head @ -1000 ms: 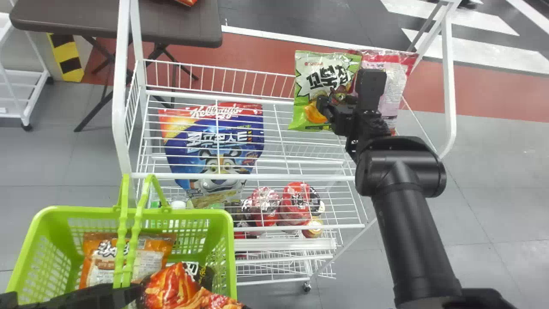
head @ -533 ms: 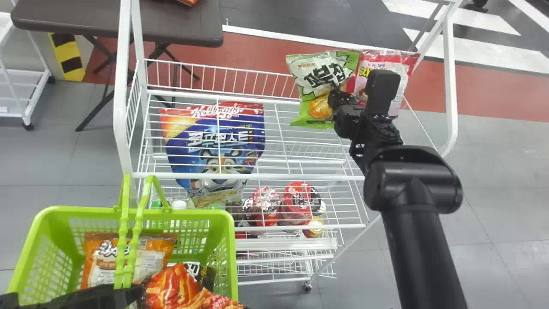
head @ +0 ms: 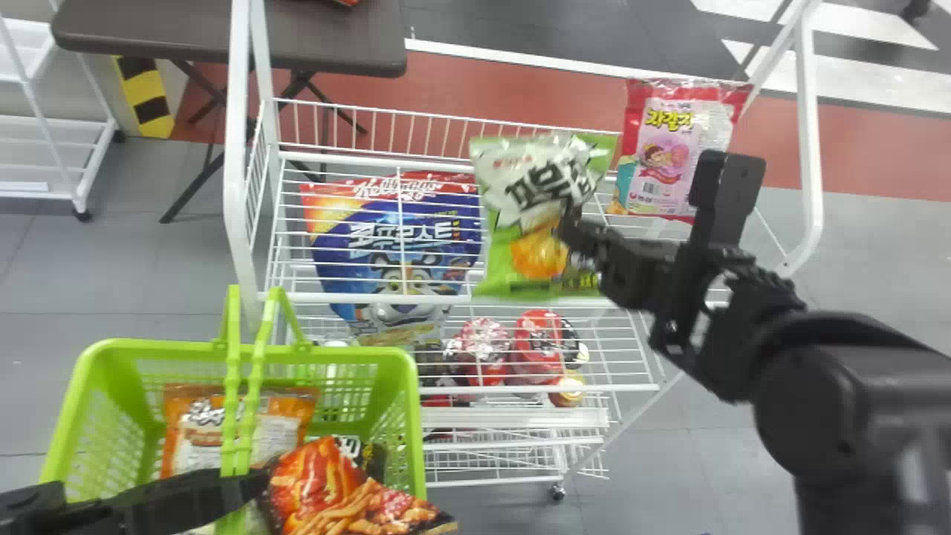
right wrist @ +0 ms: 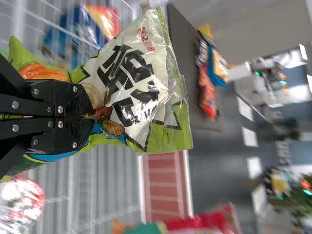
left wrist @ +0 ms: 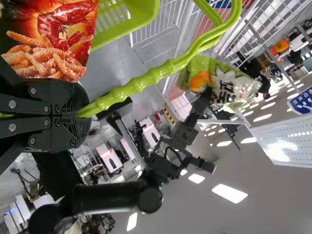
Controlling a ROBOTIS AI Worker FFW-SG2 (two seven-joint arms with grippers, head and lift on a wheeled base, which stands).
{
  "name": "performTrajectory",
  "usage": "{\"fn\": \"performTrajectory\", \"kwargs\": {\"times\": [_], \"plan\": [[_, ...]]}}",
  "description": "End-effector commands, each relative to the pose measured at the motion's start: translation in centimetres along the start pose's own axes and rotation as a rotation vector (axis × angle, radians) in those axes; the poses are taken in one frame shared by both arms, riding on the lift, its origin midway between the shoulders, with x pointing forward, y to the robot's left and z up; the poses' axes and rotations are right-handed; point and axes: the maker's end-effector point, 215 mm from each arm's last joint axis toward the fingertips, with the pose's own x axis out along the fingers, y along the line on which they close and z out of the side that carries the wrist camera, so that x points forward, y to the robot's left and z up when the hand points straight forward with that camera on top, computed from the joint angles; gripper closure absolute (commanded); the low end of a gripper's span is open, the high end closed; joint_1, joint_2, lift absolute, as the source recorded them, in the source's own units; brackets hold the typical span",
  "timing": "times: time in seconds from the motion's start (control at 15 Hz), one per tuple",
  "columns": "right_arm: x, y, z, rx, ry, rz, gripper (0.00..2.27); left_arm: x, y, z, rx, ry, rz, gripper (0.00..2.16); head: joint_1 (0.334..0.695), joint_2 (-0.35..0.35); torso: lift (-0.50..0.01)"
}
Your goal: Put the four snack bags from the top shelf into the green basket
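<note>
Clasping one green bag (right pincer, that)

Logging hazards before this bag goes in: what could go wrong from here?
The green-and-white bag is pinched at one spot by the right gripper; it might twist or slip. The raised handle, held by the left gripper, crosses above the basket and could catch the bag. The red snack bag appears to overhang the basket's rim; a bump may tip it out.
</note>
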Motion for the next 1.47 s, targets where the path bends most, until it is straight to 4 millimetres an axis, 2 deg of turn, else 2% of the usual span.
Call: {"fn": "performTrajectory", "kwargs": {"times": [0.0, 0.13, 0.2, 0.4, 0.67, 0.8, 1.07, 1.33, 1.4], "plan": [[-2.6, 4.8, -5.9, 0.036, 0.163, 0.122, 2.25, 0.0, 0.2, 0.3, -0.001, -0.002, -0.007, 2.15, 0.695, -0.173, -0.004], [-5.7, 8.3, -10.9, 0.082, 0.341, 0.235, 2.25, 0.1, 0.4, 0.4, -0.006, -0.008, -0.008, 2.15, 0.695, -0.106, -0.004], [-6.9, 9.8, -11.5, 0.1, 0.376, 0.294, 2.25, 0.3, 0.3, 0.6, -0.003, -0.011, -0.013, 2.15, 0.695, -0.087, -0.004], [-8.0, 13.3, -10.1, 0.125, 0.356, 0.429, 2.25, 0.6, 0.0, 0.9, -0.005, -0.018, -0.028, 2.15, 0.695, -0.021, -0.004], [-7.1, 16.6, -12.9, 0.111, 0.433, 0.488, 2.25, 2.2, -1.1, 0.2, -0.039, -0.003, -0.073, 2.15, 0.695, 0.024, -0.004], [-5.9, 18.4, -14.4, 0.087, 0.484, 0.514, 2.25, 3.2, -2.0, -0.3, -0.07, 0.01, -0.107, 2.15, 0.695, 0.05, -0.004], [-4.5, 21.2, -19.2, 0.053, 0.615, 0.545, 2.25, 5.0, -3.9, -1.4, -0.113, 0.039, -0.169, 2.15, 0.695, 0.095, -0.004], [-4.1, 23.8, -23.7, 0.037, 0.738, 0.592, 2.25, 5.8, -5.8, -1.8, -0.115, 0.055, -0.213, 2.15, 0.695, 0.128, -0.004], [-2.9, 24.8, -23.3, 0.034, 0.699, 0.605, 2.25, 5.9, -6.2, -1.9, -0.114, 0.059, -0.218, 2.15, 0.695, 0.137, -0.004]]}}
